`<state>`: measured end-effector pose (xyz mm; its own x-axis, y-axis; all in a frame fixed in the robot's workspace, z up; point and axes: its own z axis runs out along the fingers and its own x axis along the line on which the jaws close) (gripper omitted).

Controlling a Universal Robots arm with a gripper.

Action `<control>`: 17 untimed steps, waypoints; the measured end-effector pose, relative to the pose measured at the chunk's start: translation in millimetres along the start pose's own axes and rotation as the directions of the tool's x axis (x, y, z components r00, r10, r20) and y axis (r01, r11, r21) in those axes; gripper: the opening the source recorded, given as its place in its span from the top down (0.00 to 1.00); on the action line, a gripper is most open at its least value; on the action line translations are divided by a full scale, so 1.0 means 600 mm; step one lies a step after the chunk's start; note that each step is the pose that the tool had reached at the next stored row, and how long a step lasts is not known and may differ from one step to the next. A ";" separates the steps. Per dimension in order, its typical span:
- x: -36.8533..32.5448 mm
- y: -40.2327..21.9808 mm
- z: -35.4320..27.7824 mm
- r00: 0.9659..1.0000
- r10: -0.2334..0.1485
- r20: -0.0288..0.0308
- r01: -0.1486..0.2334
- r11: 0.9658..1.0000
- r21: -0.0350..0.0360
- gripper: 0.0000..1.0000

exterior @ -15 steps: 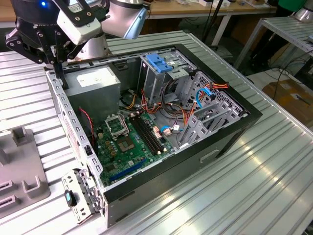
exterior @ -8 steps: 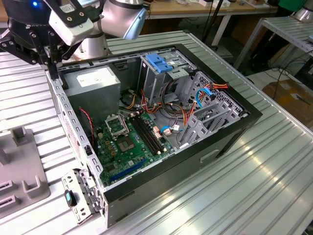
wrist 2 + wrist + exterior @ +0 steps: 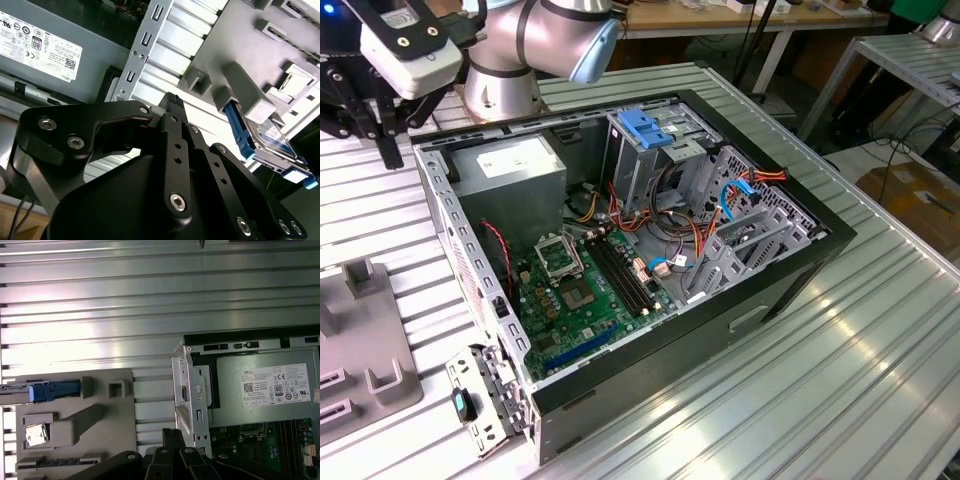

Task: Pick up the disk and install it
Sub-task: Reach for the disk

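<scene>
gripper (image 3: pixel 172 100) closed, empty | above table (image 3: pixel 840 400) beside computer case (image 3: pixel 790 290) | disk (image 3: pixel 274 134) in grey holder (image 3: pixel 240 55), untouched

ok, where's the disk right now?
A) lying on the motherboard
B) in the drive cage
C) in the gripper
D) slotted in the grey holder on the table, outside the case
D: in the second wrist view the disk sits on edge in the grey holder, blue rail showing.
</scene>
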<state>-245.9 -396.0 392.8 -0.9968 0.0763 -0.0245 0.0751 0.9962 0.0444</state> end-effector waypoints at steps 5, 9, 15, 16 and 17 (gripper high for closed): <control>0.023 -0.001 -0.001 1.000 0.000 0.000 0.000 1.000 0.000 0.89; 0.037 -0.002 -0.001 1.000 0.000 0.000 0.000 1.000 0.000 0.89; 0.040 -0.002 -0.001 1.000 0.000 0.000 0.000 1.000 0.000 0.89; 0.040 -0.002 -0.001 1.000 0.000 0.000 0.000 1.000 0.000 0.89; 0.040 -0.002 -0.001 1.000 0.000 0.000 0.000 1.000 0.000 0.89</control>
<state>-270.0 -395.4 392.7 -0.9968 0.0762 -0.0244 0.0751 0.9962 0.0443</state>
